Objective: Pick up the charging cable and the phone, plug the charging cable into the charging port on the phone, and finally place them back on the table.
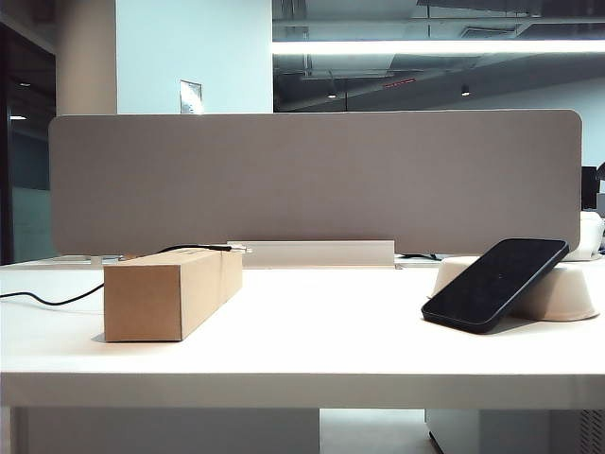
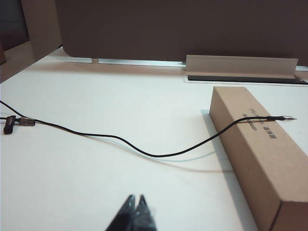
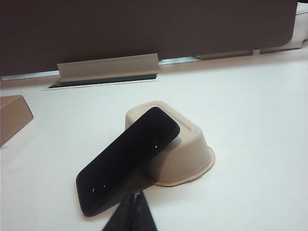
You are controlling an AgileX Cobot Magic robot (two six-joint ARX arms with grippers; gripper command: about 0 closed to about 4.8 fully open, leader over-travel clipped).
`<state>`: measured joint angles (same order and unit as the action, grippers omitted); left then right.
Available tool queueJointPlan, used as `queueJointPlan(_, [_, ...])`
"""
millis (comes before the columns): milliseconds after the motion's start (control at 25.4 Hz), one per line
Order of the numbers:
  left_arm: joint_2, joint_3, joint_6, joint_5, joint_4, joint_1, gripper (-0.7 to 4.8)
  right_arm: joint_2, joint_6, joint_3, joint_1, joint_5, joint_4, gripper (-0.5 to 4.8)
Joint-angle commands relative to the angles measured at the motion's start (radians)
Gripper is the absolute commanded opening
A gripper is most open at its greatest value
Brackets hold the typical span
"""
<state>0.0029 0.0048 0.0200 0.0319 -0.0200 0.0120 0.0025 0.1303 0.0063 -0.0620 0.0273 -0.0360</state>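
The black charging cable (image 2: 144, 151) snakes over the white table (image 2: 96, 192) and climbs onto the cardboard box (image 2: 262, 149); its small plug (image 2: 288, 117) rests on the box top. In the exterior view the charging cable (image 1: 47, 301) runs off to the left. The black phone (image 1: 496, 282) leans tilted against an upturned off-white pulp tray (image 1: 567, 293). From the right wrist the phone (image 3: 127, 161) lies just ahead of my right gripper (image 3: 135, 195), which is shut and empty. My left gripper (image 2: 135, 197) is shut and empty, short of the cable. The charging port cannot be made out.
A grey fabric divider panel (image 1: 312, 180) closes off the back of the table, with a pale cable-slot flap (image 1: 317, 253) at its foot. The table's thick front edge (image 1: 302, 390) runs across the near side. A small cable clip (image 2: 9, 124) sits on the cord.
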Motion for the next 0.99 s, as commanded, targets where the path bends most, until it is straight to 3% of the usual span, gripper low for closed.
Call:
queueJointPlan(39, [0.001,0.003,0.003,0.002,0.006,0.003,-0.06,-0.002,-0.001,-0.006,0.001,-0.002,0.01,0.12])
queueJointPlan(434, [0.001,0.003,0.004,0.002,0.007,0.003,-0.06,-0.002,-0.001,-0.006,0.001,-0.002,0.011,0.12])
queueJointPlan(592, [0.001,0.004,0.044,0.002,0.006,0.003,-0.06,-0.002,0.002,-0.006,0.001,-0.002,0.01,0.12])
queueJointPlan(986, [0.002,0.035,0.043,0.029,-0.001,0.002,-0.06,-0.001,0.079,0.0,0.0,-0.001,0.071,-0.06])
